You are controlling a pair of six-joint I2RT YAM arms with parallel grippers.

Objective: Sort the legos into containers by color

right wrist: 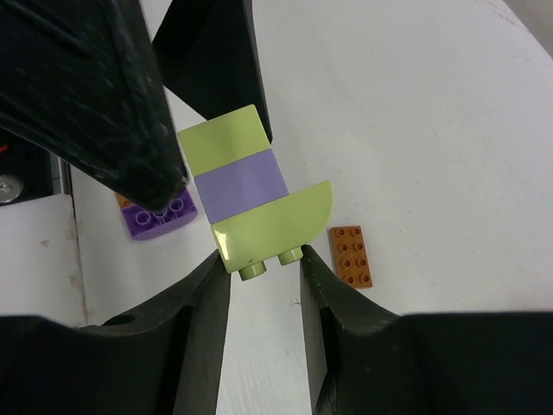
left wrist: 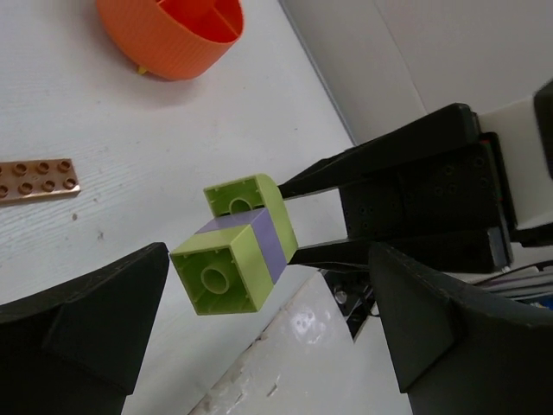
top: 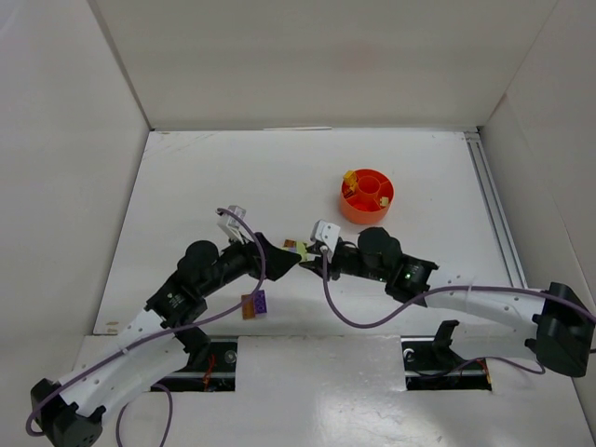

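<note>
Gripped lime-purple-lime lego stack (right wrist: pixel 246 186) in right claw (right wrist: pixel 263 268), arm stretched inward; held left claw (left wrist: pixel 263 316) released wide, flanking stack's far end.

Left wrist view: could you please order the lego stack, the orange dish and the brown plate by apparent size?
1. green-and-purple lego stack, narrowly largest, but nearest the camera.
2. orange dish, cropped by the frame's top, so its rank is unsure.
3. brown plate, partly cropped at left.

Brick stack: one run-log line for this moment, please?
right gripper: shut on brick stack | left gripper: open, flanking stack
</note>
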